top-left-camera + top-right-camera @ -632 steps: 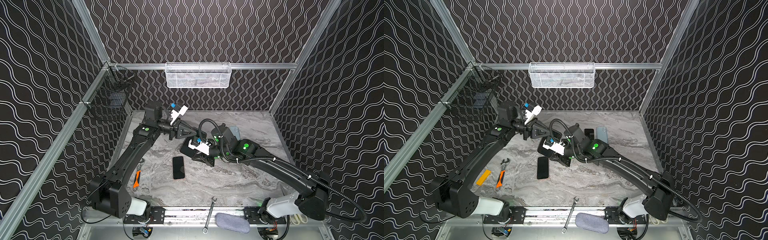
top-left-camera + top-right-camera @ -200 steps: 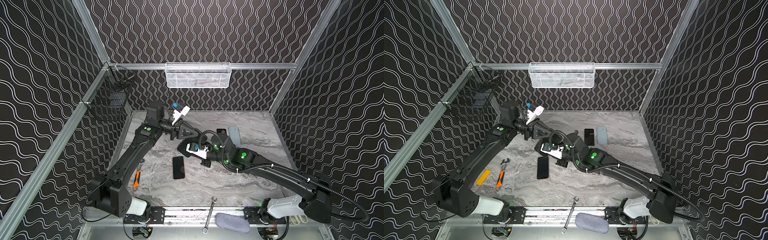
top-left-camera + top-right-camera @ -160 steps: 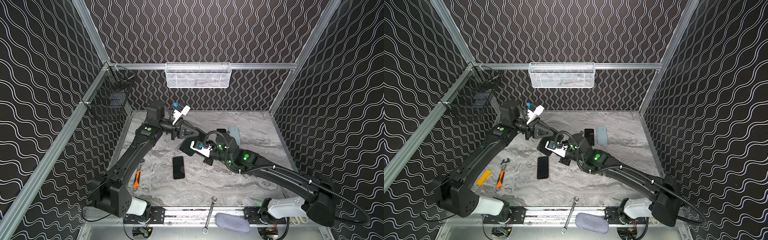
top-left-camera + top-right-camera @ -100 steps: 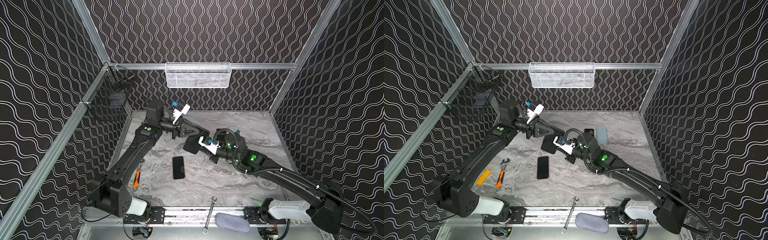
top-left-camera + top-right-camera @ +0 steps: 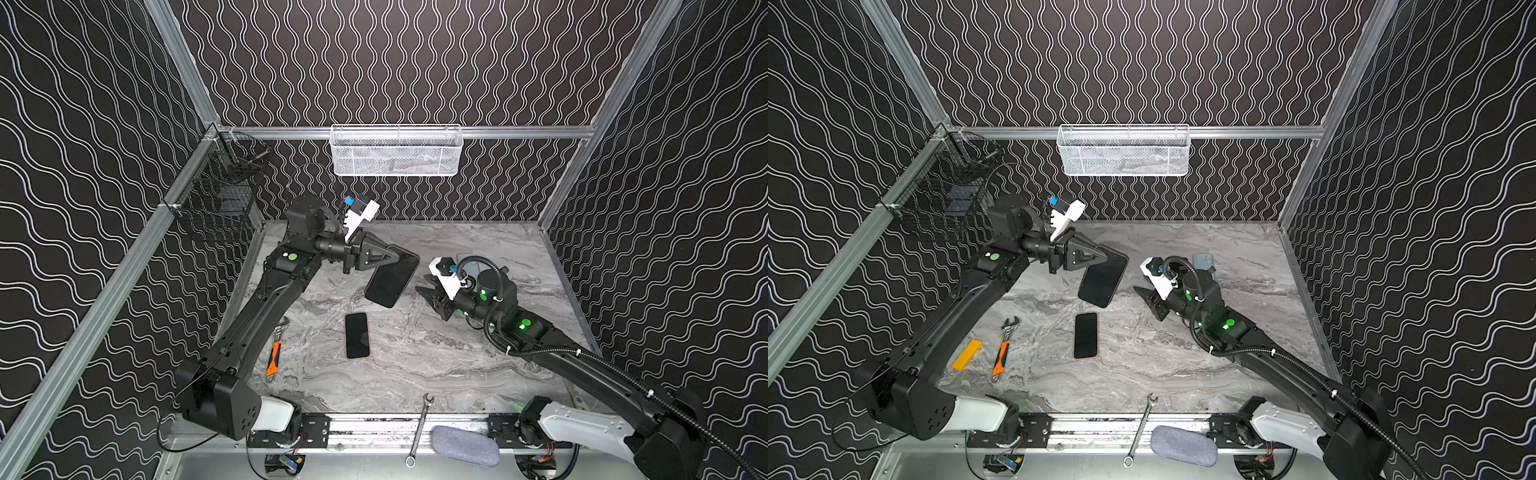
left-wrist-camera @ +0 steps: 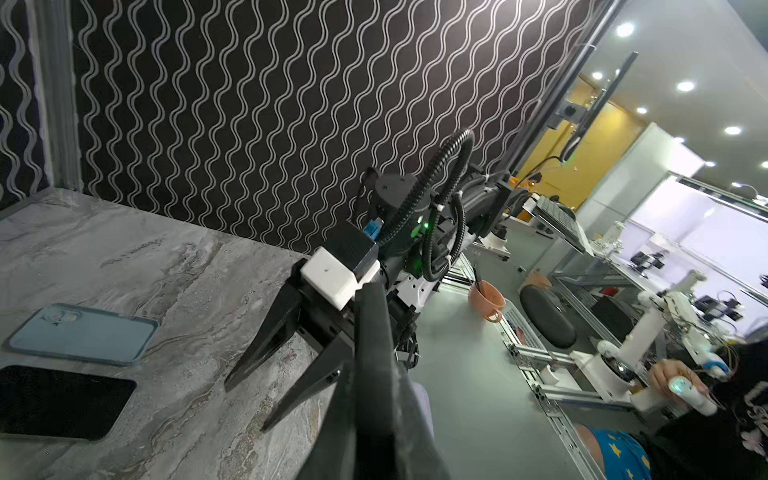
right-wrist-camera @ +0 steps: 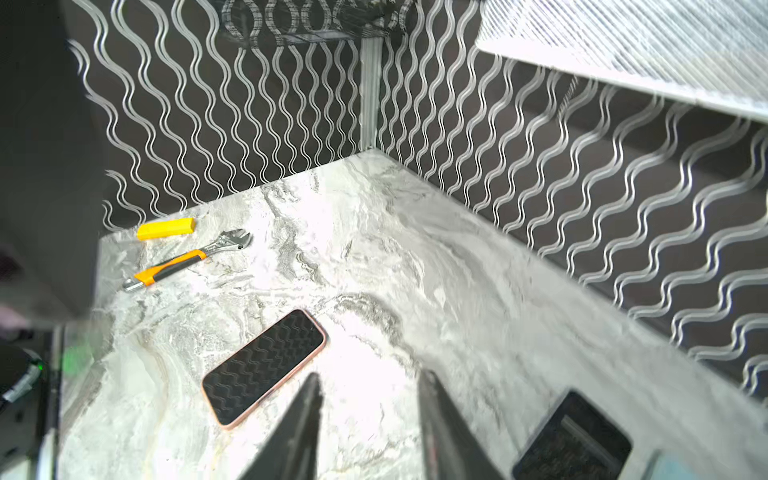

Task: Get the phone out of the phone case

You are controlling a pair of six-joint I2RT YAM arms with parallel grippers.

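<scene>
In both top views my left gripper (image 5: pixel 397 258) (image 5: pixel 1105 258) is shut on the upper end of a black phone (image 5: pixel 390 277) (image 5: pixel 1102 277). It hangs tilted above the table, and I cannot tell its phone case apart from it. The left wrist view shows it edge-on (image 6: pixel 372 332) between my fingers. My right gripper (image 5: pixel 426 296) (image 5: pixel 1144 299) (image 7: pixel 370 374) stands open and empty just to the right of it, a short gap away. Its fingertips point toward the black phone.
A pink-rimmed phone (image 5: pixel 357 334) (image 7: pixel 264 368) lies face up mid-table. A blue case (image 6: pixel 83 334) and another dark phone (image 6: pixel 58 401) lie at the back right. An orange-handled wrench (image 5: pixel 276 351) and a yellow block (image 5: pixel 967 354) are on the left. A spanner (image 5: pixel 419 428) lies at the front.
My right gripper has let go of the black phone, opened and drawn back to the right. The left gripper keeps hold of it, now hanging free.
</scene>
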